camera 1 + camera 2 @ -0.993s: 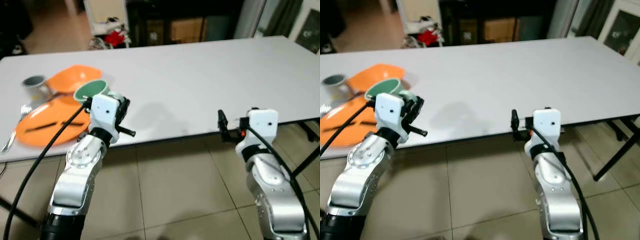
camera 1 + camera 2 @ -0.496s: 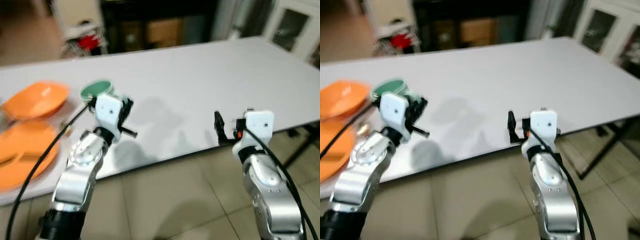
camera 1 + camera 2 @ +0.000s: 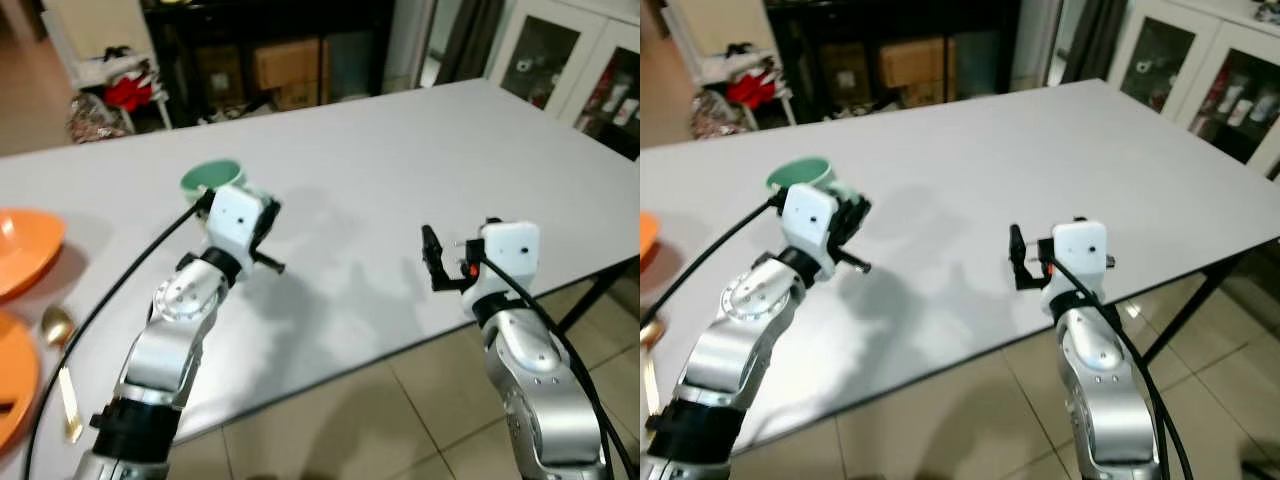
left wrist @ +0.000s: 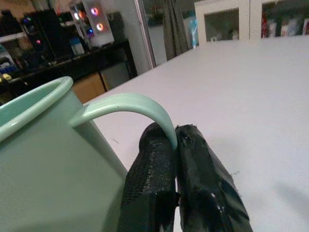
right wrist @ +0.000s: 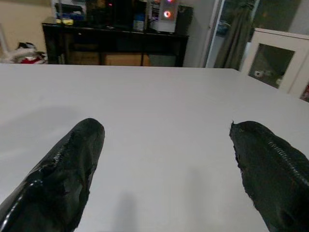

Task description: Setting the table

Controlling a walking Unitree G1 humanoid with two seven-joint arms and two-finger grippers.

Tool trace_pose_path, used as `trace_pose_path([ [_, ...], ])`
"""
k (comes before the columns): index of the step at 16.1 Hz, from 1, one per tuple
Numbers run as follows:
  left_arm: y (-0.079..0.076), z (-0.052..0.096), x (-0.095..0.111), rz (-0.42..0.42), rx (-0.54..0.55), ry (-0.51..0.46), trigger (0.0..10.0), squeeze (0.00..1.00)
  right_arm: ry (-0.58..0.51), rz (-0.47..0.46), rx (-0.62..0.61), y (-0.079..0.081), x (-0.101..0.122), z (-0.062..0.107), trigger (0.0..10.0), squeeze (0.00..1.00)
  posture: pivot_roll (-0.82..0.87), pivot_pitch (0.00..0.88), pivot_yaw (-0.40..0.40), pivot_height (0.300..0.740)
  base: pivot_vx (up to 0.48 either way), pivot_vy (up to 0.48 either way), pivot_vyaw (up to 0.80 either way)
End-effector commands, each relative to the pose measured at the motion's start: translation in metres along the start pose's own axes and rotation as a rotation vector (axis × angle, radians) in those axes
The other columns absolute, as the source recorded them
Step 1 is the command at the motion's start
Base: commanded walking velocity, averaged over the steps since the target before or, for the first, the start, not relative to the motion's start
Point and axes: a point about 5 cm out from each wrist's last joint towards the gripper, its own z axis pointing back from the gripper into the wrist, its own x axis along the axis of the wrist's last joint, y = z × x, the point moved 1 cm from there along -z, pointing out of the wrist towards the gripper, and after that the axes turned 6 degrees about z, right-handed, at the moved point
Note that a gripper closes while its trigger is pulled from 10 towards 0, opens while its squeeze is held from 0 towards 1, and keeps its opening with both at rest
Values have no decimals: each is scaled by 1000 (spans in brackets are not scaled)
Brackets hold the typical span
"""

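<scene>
Mint-green mug (image 4: 43, 159) held above the white surface (image 3: 400, 140), its curved handle pinched between the two black fingers (image 4: 154, 193) of the left tool (image 4: 175, 140), clenched tight on it. Seen from the head views, mug's green rim (image 3: 211, 178) just beyond the left wrist, well toward the left of the view. Right tool (image 5: 166, 174) near the surface's front edge, well right of the mug, fingers spread wide, grasping nothing. Orange plates (image 3: 20, 255) and a gold spoon (image 3: 60, 350) lying further left of the mug, close to the surface's end.
</scene>
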Motion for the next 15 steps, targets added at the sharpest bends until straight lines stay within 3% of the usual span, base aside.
trace_pose_path([
  [1,-7,-7,8,-21,-39,-34,10000,0,4,17,-6,-5,-2,0,10000,0,46,0,20,740,368,0,0],
  [5,-8,-15,4,-37,-97,-21,10000,0,6,24,22,0,-4,1,10000,0,44,0,26,740,359,0,0],
  [8,-13,-24,0,-38,-145,-48,10000,0,8,30,24,0,-6,0,10000,0,31,0,38,740,0,0,0],
  [15,8,-60,-11,-25,-78,29,10000,0,68,-36,301,22,-14,-4,10000,0,28,0,57,740,0,0,0],
])
